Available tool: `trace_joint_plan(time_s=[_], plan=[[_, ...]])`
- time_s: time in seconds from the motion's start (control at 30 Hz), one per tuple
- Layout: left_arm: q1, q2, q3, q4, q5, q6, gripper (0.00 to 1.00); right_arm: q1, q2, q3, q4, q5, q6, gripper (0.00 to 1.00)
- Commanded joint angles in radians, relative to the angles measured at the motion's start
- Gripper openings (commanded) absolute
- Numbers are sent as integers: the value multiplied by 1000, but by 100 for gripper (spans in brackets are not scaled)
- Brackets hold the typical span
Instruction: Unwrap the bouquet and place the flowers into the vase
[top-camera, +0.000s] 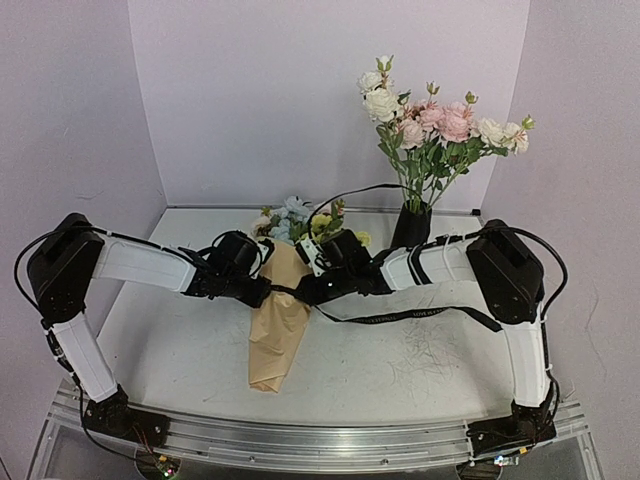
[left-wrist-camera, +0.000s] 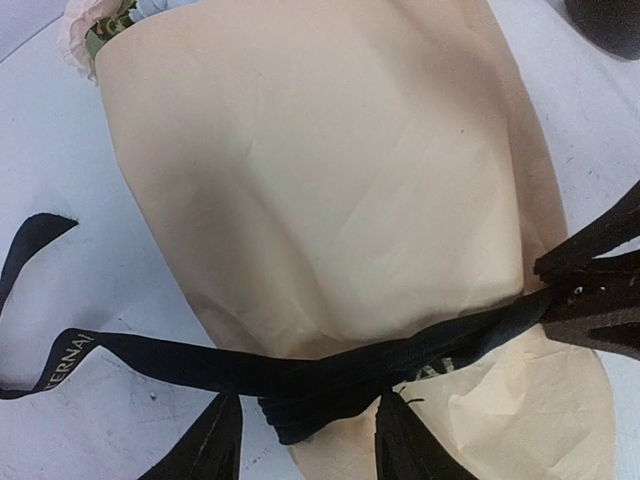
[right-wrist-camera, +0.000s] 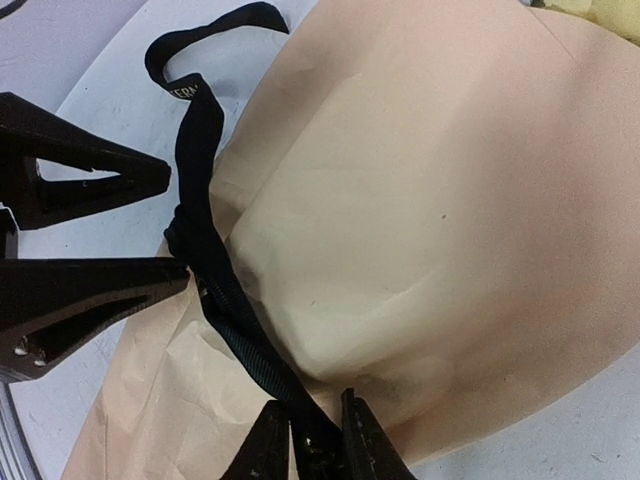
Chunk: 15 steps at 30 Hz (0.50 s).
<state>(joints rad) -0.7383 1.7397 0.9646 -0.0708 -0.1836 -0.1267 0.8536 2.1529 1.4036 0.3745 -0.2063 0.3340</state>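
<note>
1. The bouquet (top-camera: 278, 330) lies on the surface (top-camera: 400, 370), its paper tip nearest us and its long axis running straight away.
2. At the bouquet's waist, the left end effector (left-wrist-camera: 308, 425) stands apart, straddling the ribbon (left-wrist-camera: 150, 355) at its knot. On the bouquet's right, the right end effector (right-wrist-camera: 313, 412) is clamped on that ribbon.
3. Beyond, the flowers (top-camera: 295, 215) point away from us, and the vase (top-camera: 411, 228) stands to the right of the bouquet's far end.

light: bright, even, diffuse from above | shadows: soft and faint on counter (top-camera: 420, 345), top view | wrist views: slightly soft focus, bouquet (left-wrist-camera: 330, 180) paper warm-tinted with gentle shading in creases, ribbon (left-wrist-camera: 170, 355) crushed to flat black | top view: sharp, lower edge bows slightly
</note>
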Motion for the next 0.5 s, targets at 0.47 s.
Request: trace_joint_plan(time_s=[0.47], plan=[[1,12,51,-17,79,13,23,4,-237,-222,0,72,20,10]])
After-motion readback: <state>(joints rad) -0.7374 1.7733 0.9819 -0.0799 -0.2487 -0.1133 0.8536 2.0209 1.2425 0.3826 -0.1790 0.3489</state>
